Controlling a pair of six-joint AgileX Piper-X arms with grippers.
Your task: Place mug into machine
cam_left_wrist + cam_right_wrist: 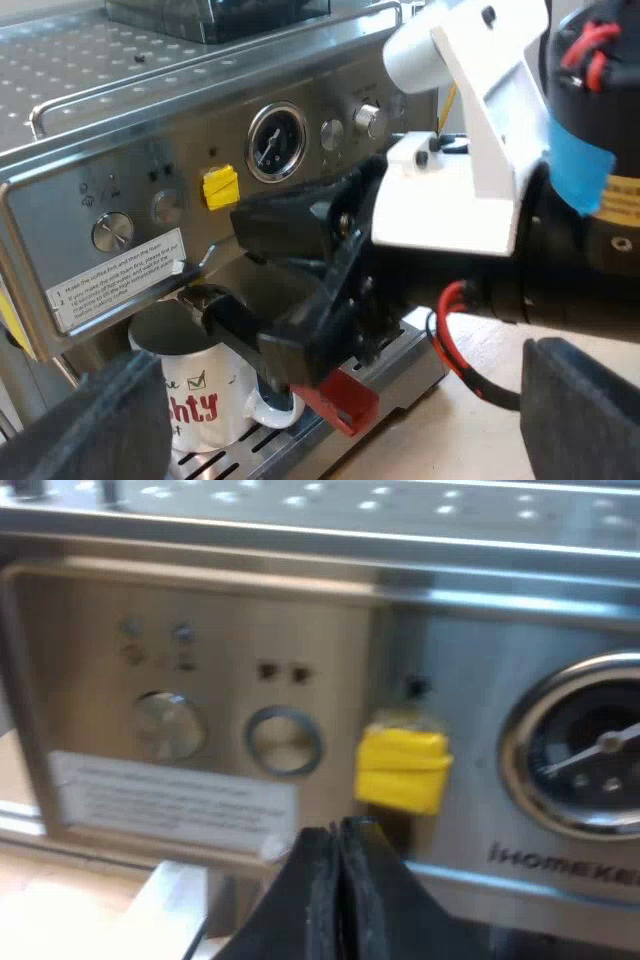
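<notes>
**Mug on tray under holder; right gripper close in at machine front**

Obs.: The espresso machine [130, 150] faces both wrist cameras, steel front panel toward them. The right gripper [338, 845] hangs near that panel, just below the yellow tag [402, 768]. Its fingers are pressed together and nothing shows between them. From the left wrist view it sits over the mug, just above the holder [232, 322]. The left gripper [345, 410] is held farther off from the machine, its two pads spread well apart and empty.

The mug [195, 400], white with red lettering, stands upright on the drip tray [232, 462] beneath the holder, which is locked into the machine's front. The holder's red end [345, 400] juts out near the mug's handle. The pressure gauge [277, 143] sits higher on the panel.

Judgement: placement looks essentially done, with only the retreat left.

Risks:
- The right gripper is close above the holder's handle. A pull-out on a low or sideways path could catch the mug's handle and drag or tip it off the tray.
- Lowering carelessly could knock the red end.
- Whether the fingers touch the mug cannot be told.
</notes>
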